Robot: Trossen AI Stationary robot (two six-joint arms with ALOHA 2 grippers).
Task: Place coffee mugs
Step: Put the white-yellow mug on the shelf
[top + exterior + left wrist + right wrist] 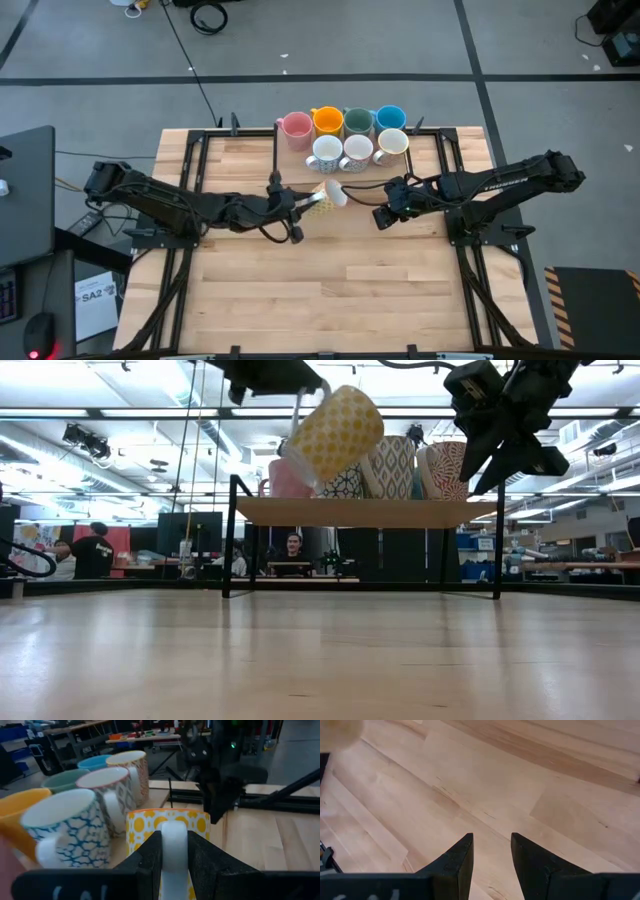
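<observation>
Task looks nearly finished, judging by how things lie. A raised shelf at the table's far edge carries seven coffee mugs grouped in two rows — a back row of four: pink mug (295,126), orange mug (328,121), dark green mug (358,122), bright blue mug (390,117); and a front row of three pale patterned ones: blue-and-white patterned mug (326,151), grey-patterned mug (357,151), cream patterned mug (392,143). The eighth, a yellow-patterned mug (326,196), is not yet down: the left gripper (296,204) has its jaws clamped on the white handle and holds the mug tilted in the air, just in front of the front row — the low view shows it well clear of the table. What is left, by my reading: set this one beside the others and let go. Right gripper (384,216) hangs near the mug's other side, jaws apart, nothing between them. Count: mugs eight (seven placed, one carried); arms two; table one.
</observation>
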